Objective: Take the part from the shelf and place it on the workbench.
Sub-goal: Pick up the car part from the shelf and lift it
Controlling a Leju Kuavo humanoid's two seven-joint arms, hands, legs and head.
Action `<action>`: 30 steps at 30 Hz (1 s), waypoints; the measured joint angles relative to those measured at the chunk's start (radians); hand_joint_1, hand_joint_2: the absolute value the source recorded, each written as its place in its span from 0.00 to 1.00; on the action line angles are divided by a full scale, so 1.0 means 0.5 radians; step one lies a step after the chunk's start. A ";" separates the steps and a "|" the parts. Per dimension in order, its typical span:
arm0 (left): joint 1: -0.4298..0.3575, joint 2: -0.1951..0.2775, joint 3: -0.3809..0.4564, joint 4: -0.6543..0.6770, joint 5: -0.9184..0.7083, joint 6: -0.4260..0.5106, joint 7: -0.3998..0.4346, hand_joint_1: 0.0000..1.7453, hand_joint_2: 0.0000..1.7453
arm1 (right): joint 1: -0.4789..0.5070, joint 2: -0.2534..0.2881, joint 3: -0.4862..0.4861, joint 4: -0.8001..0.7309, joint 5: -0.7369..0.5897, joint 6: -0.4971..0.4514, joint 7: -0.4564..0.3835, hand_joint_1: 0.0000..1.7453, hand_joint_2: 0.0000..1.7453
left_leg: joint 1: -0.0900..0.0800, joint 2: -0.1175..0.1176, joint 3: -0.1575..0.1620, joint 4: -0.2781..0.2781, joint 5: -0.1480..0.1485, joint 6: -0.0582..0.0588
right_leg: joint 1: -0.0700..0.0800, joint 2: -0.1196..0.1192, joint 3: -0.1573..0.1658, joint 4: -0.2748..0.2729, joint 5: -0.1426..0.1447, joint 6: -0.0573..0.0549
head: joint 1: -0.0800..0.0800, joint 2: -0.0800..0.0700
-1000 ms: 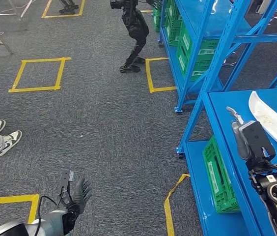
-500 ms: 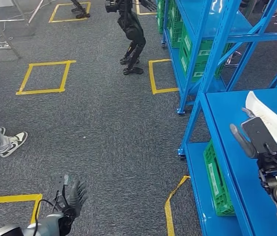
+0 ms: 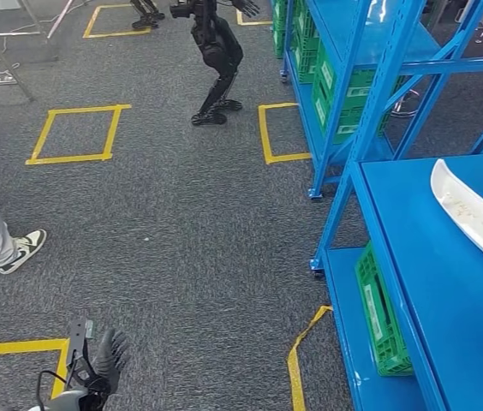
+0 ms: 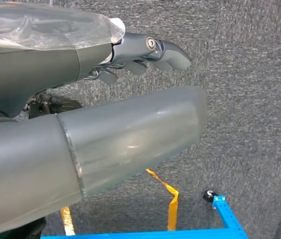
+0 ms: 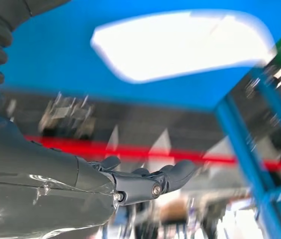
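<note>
White and curved, the part [image 3: 468, 214] lies on the blue shelf [image 3: 420, 248] at three o'clock in the head view, its long body running from the shelf's middle toward the right edge; the blurred right wrist view shows the same pale shape [image 5: 180, 42] on blue. The right hand [image 5: 146, 181] hangs apart from the part, its dark fingers [image 5: 176, 172] stretched out and holding nothing. At seven o'clock the left hand [image 3: 100, 368] hovers over grey carpet [image 3: 161, 223], fingers spread and empty. A green crate [image 3: 381, 308] sits on the lower shelf level at five o'clock, beside a loose strip of yellow tape [image 3: 301, 342]. At twelve o'clock a black humanoid robot [image 3: 213, 51] crouches near a second blue rack [image 3: 348, 60]. A person's sneaker [image 3: 22, 248] shows at nine o'clock.
</note>
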 joint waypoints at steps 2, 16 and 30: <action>0.002 0.002 0.003 0.000 0.000 0.000 0.000 0.00 0.00 | -0.019 -0.059 -0.024 -0.018 0.041 0.029 0.012 0.00 1.00 | -0.001 0.000 0.000 0.000 0.000 0.000 | -0.001 -0.001 0.002 -0.002 0.001 0.001 | 0.000 0.000; 0.003 0.005 0.034 0.000 0.000 0.000 0.000 0.00 0.00 | -0.036 -0.201 -0.069 -0.071 0.064 0.064 0.031 0.00 1.00 | -0.001 -0.001 0.000 0.001 0.000 0.000 | -0.002 -0.001 0.003 -0.003 0.002 0.003 | 0.000 0.000; -0.014 0.003 0.040 0.000 -0.028 -0.011 0.040 0.00 0.00 | -0.192 -0.286 0.053 0.266 -0.018 0.399 -0.183 0.00 1.00 | -0.001 -0.003 -0.002 0.000 0.000 0.000 | -0.001 -0.004 0.004 -0.003 0.002 0.003 | 0.000 0.000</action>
